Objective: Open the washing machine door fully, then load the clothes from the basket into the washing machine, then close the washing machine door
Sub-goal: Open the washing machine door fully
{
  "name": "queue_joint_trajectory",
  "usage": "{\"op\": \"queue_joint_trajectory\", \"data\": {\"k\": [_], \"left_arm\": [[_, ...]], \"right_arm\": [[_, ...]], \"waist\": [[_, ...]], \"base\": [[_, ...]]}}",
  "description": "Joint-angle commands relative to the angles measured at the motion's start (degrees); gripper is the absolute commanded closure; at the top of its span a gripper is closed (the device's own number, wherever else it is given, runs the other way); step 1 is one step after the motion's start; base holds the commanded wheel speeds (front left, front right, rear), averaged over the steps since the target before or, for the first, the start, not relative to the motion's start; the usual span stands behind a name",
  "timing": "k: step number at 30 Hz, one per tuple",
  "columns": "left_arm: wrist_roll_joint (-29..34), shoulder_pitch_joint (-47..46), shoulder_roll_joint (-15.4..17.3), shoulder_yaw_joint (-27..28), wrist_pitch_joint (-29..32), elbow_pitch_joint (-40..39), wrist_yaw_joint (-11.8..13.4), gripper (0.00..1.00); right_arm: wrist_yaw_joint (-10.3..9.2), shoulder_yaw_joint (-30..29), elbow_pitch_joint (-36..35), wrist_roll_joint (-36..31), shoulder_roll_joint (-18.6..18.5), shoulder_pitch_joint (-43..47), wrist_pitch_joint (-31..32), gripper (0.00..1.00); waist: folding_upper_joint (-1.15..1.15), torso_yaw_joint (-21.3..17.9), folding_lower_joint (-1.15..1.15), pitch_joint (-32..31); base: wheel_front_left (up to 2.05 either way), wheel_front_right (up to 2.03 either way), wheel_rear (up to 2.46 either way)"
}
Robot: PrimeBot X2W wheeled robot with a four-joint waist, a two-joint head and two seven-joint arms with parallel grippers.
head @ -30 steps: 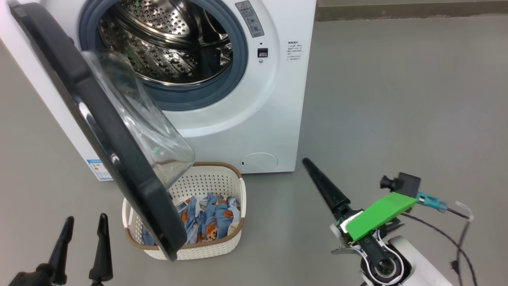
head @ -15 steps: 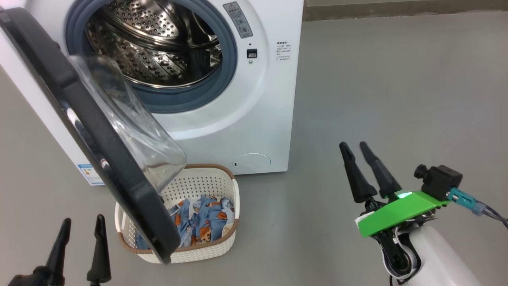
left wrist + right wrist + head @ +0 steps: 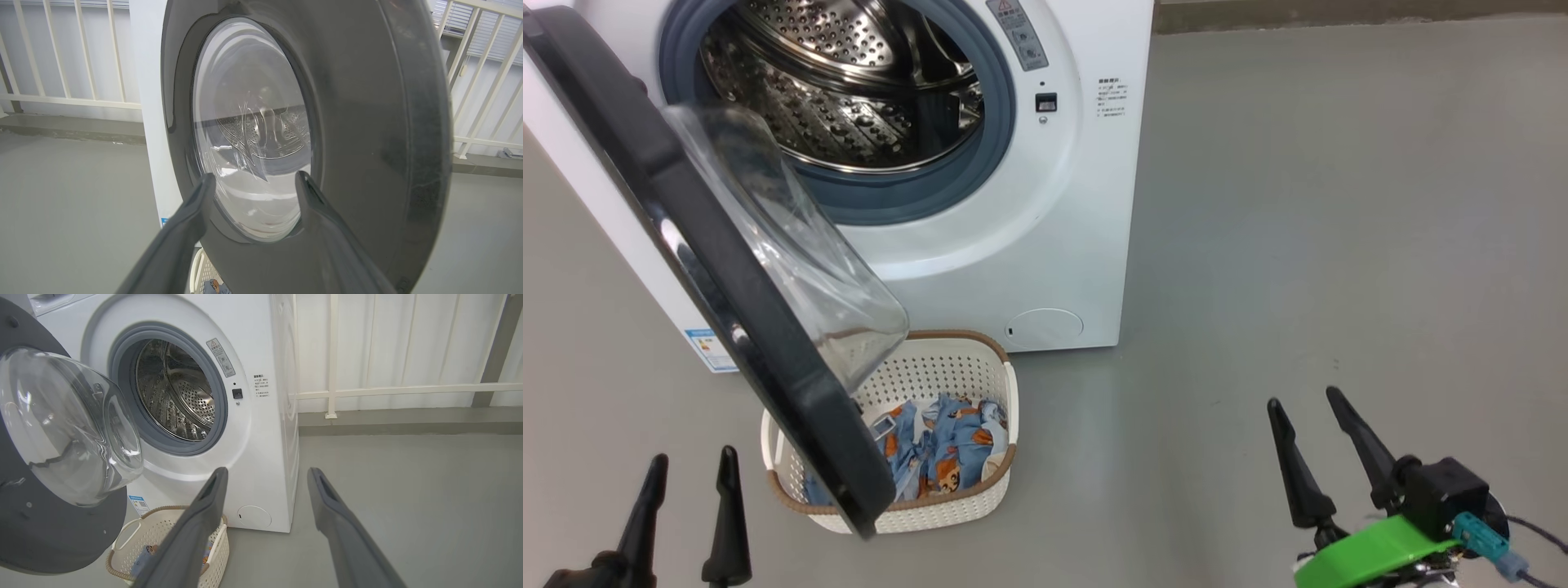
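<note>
Washing machine door [image 3: 698, 253] part-open, lower edge overhanging the basket [image 3: 947, 367] in front of the washing machine [image 3: 1045, 245]; clothes [image 3: 947, 445] inside, half screened. Left gripper [image 3: 692, 459] released, empty, facing the door's outer side. Right gripper [image 3: 1303, 398] spread, empty, well apart.

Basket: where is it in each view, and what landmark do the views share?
Head view: basket lower left of centre, partly behind the washing machine door.
Left wrist view: basket sliver at bottom edge, under the door.
Right wrist view: basket lower left, below the door.
Shared landmark: the door.
</note>
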Motion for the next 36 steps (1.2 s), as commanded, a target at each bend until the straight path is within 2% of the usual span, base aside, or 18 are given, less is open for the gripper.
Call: {"op": "queue_joint_trajectory", "data": {"k": [1,7,25,26,27,32,36], "left_arm": [[0.49,-1.27,0.79,1.60,-0.47,-1.23,-0.17,0.00],[0.56,-1.47,1.22,0.00,-0.47,-0.51,-0.17,0.00],[0.10,-1.10,2.32,-1.57,-0.47,0.40,-0.17,0.00],[-0.02,-1.05,2.38,-1.72,-0.47,0.34,-0.17,0.64],[-0.10,-1.02,2.48,-1.93,-0.47,0.27,-0.17,1.00],[0.41,-1.64,2.56,-0.87,-0.47,-2.03,-0.17,1.00],[1.40,-3.40,1.93,1.97,-0.47,-9.92,-0.17,1.00]], "right_arm": [[0.52,0.45,-2.06,-1.66,0.28,-0.06,-0.68,0.00],[0.52,-1.41,-2.44,-6.22,0.70,1.37,-0.68,0.00],[0.52,-3.30,-0.49,-7.11,0.76,1.69,-0.69,0.00],[0.52,-3.26,-0.33,-7.08,0.76,1.66,-0.69,0.00],[0.52,-3.28,-0.22,-7.07,0.76,1.67,-0.69,0.00],[0.52,-3.65,0.03,-6.96,0.76,1.78,-0.69,0.00],[0.52,-3.76,0.01,-6.62,0.76,1.85,-0.69,0.00]], "waist": [[0.00,0.04,0.00,0.15],[0.00,0.37,0.00,0.34],[0.00,0.71,0.00,0.07],[0.00,0.67,0.00,0.02],[0.00,0.65,0.00,-0.06],[0.00,0.67,0.00,-0.19],[0.00,0.84,0.00,-0.09]], "base": [[0.00,0.00,0.00],[0.00,0.00,0.00],[0.00,0.00,0.00],[0.00,0.00,0.00],[0.00,0.00,0.00],[0.00,0.00,0.00],[0.00,0.00,0.00]]}}
